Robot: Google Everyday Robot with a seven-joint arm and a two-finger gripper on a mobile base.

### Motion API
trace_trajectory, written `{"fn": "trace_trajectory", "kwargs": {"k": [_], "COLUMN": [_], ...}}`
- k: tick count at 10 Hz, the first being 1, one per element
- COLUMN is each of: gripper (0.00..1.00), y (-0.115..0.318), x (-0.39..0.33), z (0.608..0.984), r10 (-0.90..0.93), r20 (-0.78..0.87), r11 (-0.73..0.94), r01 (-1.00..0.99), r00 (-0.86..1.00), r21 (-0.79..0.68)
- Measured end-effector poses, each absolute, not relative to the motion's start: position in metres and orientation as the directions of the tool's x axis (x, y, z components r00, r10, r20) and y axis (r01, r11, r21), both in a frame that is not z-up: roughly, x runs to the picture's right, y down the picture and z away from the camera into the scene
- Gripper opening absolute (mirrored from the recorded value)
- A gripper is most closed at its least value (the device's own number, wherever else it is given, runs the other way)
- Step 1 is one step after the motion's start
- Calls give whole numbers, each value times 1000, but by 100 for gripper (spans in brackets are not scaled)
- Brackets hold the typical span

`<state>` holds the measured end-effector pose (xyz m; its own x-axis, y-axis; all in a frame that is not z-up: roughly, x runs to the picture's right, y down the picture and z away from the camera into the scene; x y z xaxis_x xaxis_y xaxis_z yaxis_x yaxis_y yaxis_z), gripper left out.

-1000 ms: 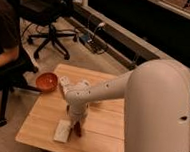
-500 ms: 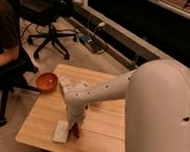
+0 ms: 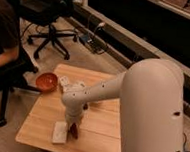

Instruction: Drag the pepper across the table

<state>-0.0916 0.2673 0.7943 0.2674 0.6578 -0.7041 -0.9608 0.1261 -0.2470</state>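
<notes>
1. Pepper [image 3: 74, 133] is beneath the largest thing in view, the white robot arm [image 3: 150, 110], which fills the right side and reaches left and down over the table [image 3: 104, 129]. There is one arm.
2. One table stands here, low, with a light wood-plank top. The arm's wrist hangs over its front-left part.
3. One person [image 3: 2, 37] sits at the left edge, only partly in view.
4. Two black office chairs show: one chair [image 3: 49, 19] stands on the floor behind the table, and the second chair [image 3: 8, 83] is under the person.
5. One round orange-red bowl [image 3: 48, 81] sits at the table's back-left corner, with a small cluster of white items [image 3: 71, 83] just beside it on the right; how many items I cannot tell.
6. One flat white packet [image 3: 60, 131] lies near the front edge, just left of the pepper.
7. One gripper [image 3: 73, 125] points straight down at the front-left of the table, its fingers closed. Its tip meets the pepper; whether the pepper is pinched between the fingers cannot be told.
8. One pepper, small, slender and dark red, is at the gripper's tip, beside the packet and well apart from the bowl.
</notes>
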Motion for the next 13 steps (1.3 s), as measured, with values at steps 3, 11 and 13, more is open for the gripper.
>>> {"fn": "trace_trajectory", "kwargs": {"k": [3, 11, 13], "gripper": [9, 9, 9], "y": [260, 248, 244], "x": [-107, -148, -160], "z": [796, 803, 805], "r10": [659, 647, 648], "r20": [-691, -667, -660], "r11": [143, 186, 186], "r01": [-952, -925, -919], "r00": [296, 369, 380], "r21": [-271, -331, -347]}}
